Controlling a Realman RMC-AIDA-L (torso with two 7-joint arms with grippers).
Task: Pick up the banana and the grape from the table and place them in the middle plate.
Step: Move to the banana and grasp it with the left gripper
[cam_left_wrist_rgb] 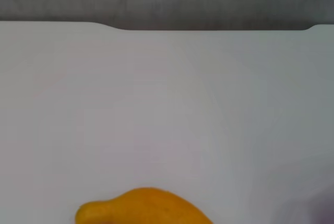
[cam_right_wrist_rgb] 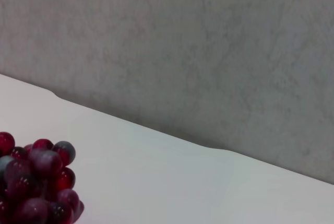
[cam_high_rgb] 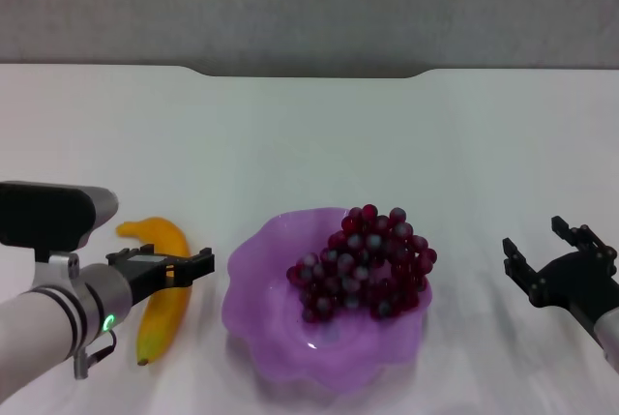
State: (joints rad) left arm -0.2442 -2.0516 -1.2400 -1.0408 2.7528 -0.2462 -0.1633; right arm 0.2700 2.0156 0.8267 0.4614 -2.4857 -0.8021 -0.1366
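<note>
Left pincer (cam_high_rgb: pixel 174 268) spread, above the banana (cam_high_rgb: pixel 164 309) on the worktop (cam_high_rgb: pixel 309 144). Right pincer (cam_high_rgb: pixel 544 252) released, idle right of the purple scalloped plate (cam_high_rgb: pixel 290 338). Grape bunch (cam_high_rgb: pixel 363 265) sits inside it.

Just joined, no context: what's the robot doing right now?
The grape bunch already sits in the middle plate. The banana lies on the table to the plate's left, and the left claw is at it, fingers open above its middle, not gripping it yet. The right claw hangs open to the plate's right, holding nothing.
</note>
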